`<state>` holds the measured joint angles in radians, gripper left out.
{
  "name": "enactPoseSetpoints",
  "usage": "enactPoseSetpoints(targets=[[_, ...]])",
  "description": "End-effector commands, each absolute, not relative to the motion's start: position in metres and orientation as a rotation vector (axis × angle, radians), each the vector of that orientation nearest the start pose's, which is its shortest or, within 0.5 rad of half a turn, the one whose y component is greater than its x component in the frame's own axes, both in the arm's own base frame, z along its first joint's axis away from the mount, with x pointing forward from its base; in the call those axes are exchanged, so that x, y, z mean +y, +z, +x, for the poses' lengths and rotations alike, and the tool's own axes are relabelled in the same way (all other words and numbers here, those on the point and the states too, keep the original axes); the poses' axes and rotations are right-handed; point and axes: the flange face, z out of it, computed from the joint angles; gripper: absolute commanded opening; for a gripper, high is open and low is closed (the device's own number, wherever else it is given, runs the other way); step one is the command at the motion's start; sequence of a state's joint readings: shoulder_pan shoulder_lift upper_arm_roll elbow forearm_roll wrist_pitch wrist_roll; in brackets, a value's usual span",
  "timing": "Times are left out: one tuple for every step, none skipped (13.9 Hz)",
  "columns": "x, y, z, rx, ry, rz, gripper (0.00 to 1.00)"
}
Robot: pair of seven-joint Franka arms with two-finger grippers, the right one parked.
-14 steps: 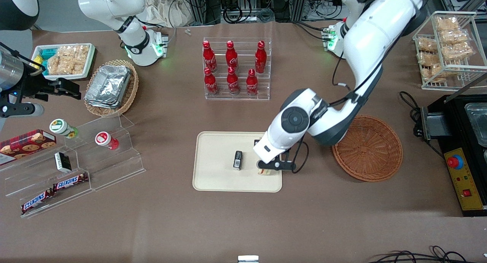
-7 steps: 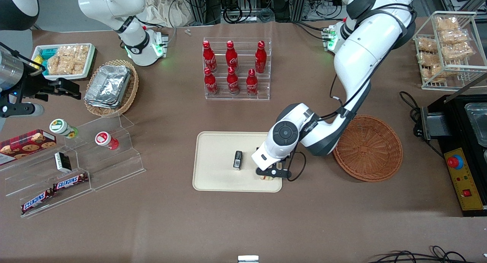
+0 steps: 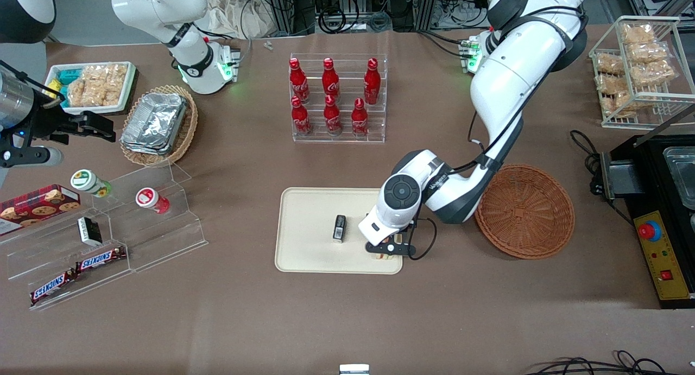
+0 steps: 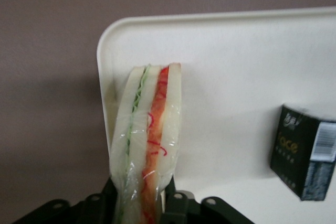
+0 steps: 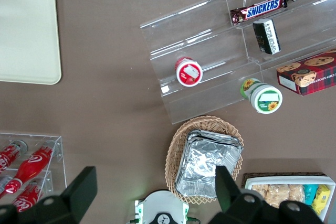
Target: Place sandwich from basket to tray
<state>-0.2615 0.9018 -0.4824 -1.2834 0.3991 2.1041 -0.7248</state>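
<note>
My left gripper (image 3: 386, 251) is low over the corner of the cream tray (image 3: 309, 245) nearest the front camera and the brown wicker basket (image 3: 525, 211). It is shut on the sandwich (image 4: 149, 140), a plastic-wrapped white wedge with green and red filling, held on edge between the black fingers (image 4: 176, 203). The sandwich's tip is just inside the tray's rounded corner (image 4: 110, 40). In the front view only a sliver of the sandwich (image 3: 386, 254) shows under the gripper. The basket holds nothing.
A small black box (image 3: 339, 228) stands on the tray beside the gripper, also seen as the black box (image 4: 304, 158). A rack of red bottles (image 3: 334, 98) stands farther from the front camera. An acrylic stand with snacks (image 3: 103, 239) lies toward the parked arm's end.
The left arm has carried the sandwich a little nearer the front camera and lower, toward the tray's corner. The black box has not moved.
</note>
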Motion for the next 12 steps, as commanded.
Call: enactPoseSetpoints(targets=[[-0.423, 0.281, 0.635, -0.071, -0.104, -3.187, 1.0], [-0.42, 0.303, 0.639, -0.091, -0.145, -3.189, 1.0], [-0.416, 0.331, 0.642, -0.098, -0.196, -3.188, 1.0], [-0.399, 0.355, 0.646, -0.127, -0.202, -3.159, 1.0], [-0.373, 0.377, 0.652, -0.176, -0.179, -3.122, 1.0], [-0.344, 0.402, 0.66, -0.226, -0.175, -3.097, 1.0], [-0.313, 0.424, 0.662, -0.299, -0.156, -3.088, 1.0], [-0.29, 0.433, 0.653, -0.33, -0.1, -3.101, 1.0], [-0.272, 0.445, 0.646, -0.315, -0.096, -3.119, 1.0], [-0.264, 0.459, 0.636, -0.248, -0.124, -3.121, 1.0], [-0.238, 0.461, 0.634, -0.245, -0.121, -3.097, 1.0], [-0.22, 0.465, 0.632, -0.24, -0.125, -3.107, 1.0]])
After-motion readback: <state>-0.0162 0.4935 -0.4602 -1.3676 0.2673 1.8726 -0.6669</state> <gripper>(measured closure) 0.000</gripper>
